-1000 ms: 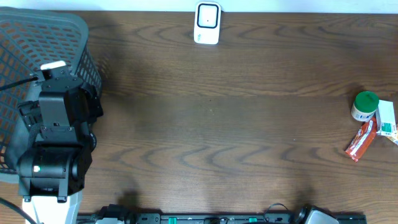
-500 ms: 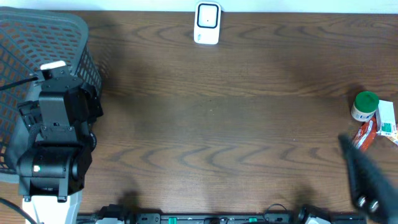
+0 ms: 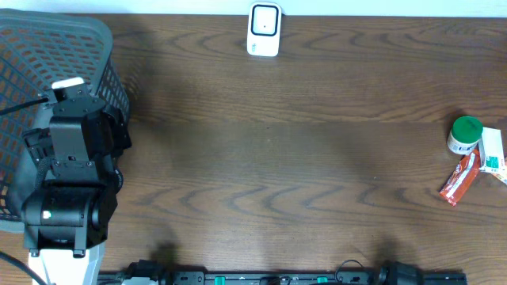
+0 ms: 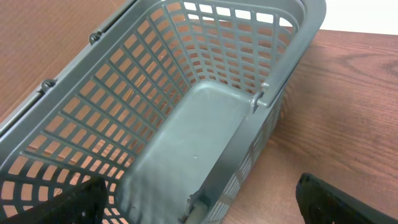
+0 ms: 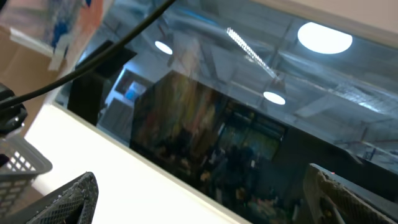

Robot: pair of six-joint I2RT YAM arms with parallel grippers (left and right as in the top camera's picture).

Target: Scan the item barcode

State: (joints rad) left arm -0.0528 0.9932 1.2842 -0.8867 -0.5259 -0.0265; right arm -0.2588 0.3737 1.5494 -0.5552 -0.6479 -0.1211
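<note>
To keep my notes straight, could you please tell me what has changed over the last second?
The right arm swung briefly into the overhead view's lower right corner, then out again; right gripper open, empty. Unchanged: left gripper by the basket, scanner, bottle, red packet.

Left arm (image 3: pixel 67 182) over grey basket (image 3: pixel 93 28), white scanner (image 3: pixel 264 29) top centre, green-capped bottle (image 3: pixel 464 134), red packet (image 3: pixel 459 180) far right

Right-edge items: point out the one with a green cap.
The small round bottle; the packet is red, the box white and teal.
</note>
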